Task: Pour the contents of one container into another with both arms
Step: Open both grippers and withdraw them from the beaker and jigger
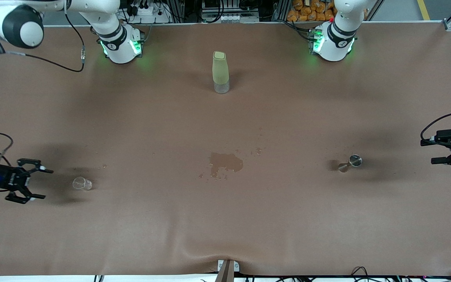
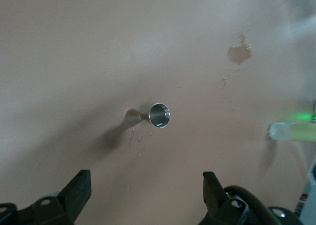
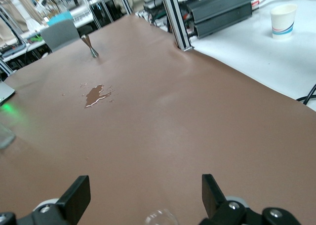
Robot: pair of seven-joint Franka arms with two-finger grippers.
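standing apart on brown cloth (image 1: 131,117): clear glass cup (image 1: 82,183), hourglass steel jigger (image 1: 350,163).

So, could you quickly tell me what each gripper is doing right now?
Left gripper: open, holding nothing, beside the jigger.
Right gripper: open, holding nothing, beside the glass cup.

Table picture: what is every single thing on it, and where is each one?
Glass cup: one, clear, toward the right arm's end of the table.
Steel jigger: one, shiny silver, standing toward the left arm's end.
Bottle: one, pale green with a clear base, upright between the two arm bases.
Wet patch: one, dark brown, mid-table, nearer the camera than the bottle.
Table cover: one, brown.
Paper cup: one, white, off the brown cover.
Right gripper: one, black, open, beside the glass cup.
Left gripper: one, black, open, beside the jigger.
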